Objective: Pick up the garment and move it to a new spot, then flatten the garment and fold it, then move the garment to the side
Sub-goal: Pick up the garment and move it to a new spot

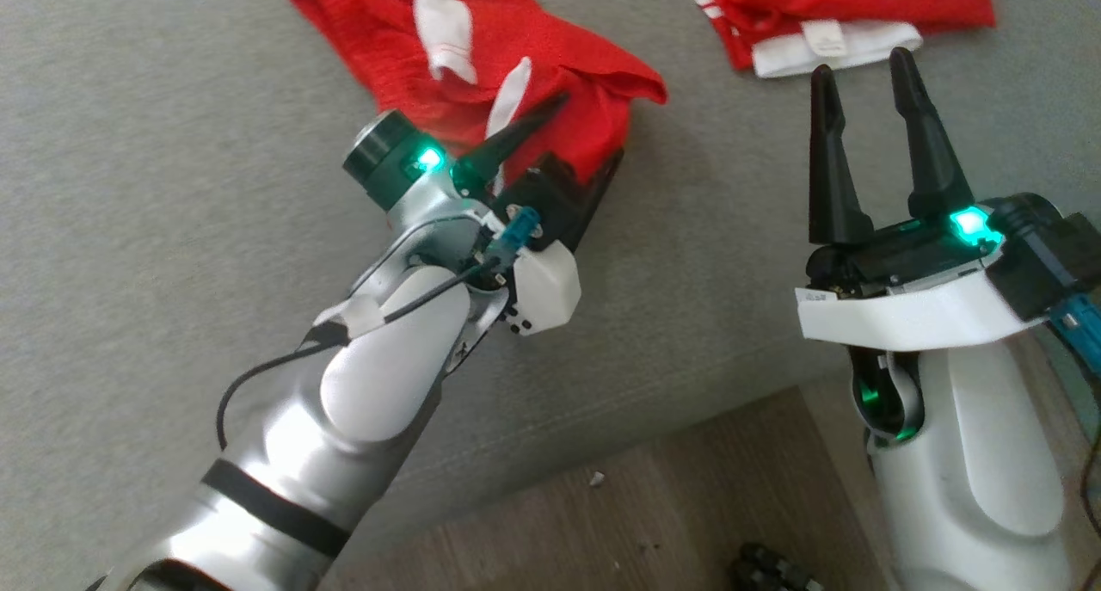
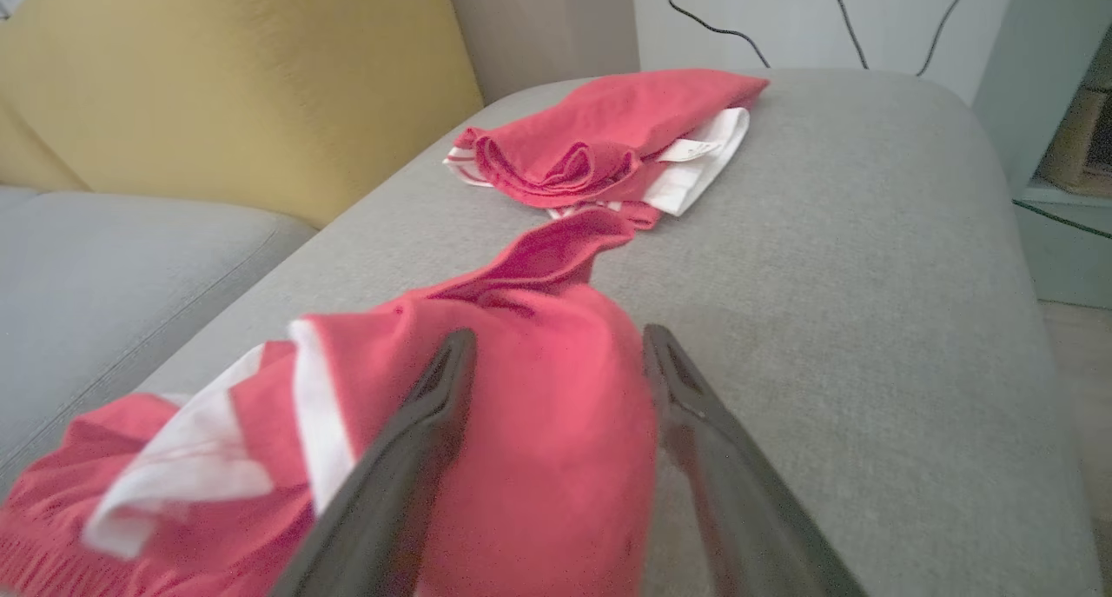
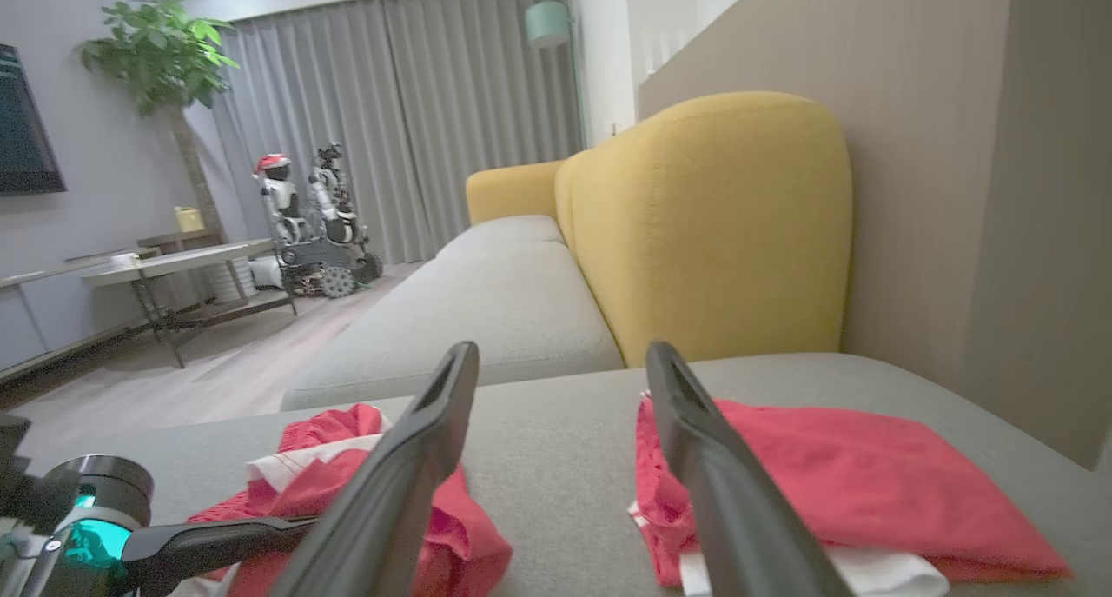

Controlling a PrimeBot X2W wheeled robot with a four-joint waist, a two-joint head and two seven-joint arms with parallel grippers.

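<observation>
Garment [image 1: 593, 92], red and crumpled, lies on the grey sofa [image 1: 172, 230], one fold loose between the spread jaws of the left gripper [image 2: 558, 336], seemingly placed there for flattening. The right gripper [image 1: 862, 59] hovers well apart, jaws spread too, likely ready to help.

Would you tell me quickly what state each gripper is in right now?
Left gripper: open, with the red garment lying between its spread fingers.
Right gripper: open, holding nothing.
</observation>
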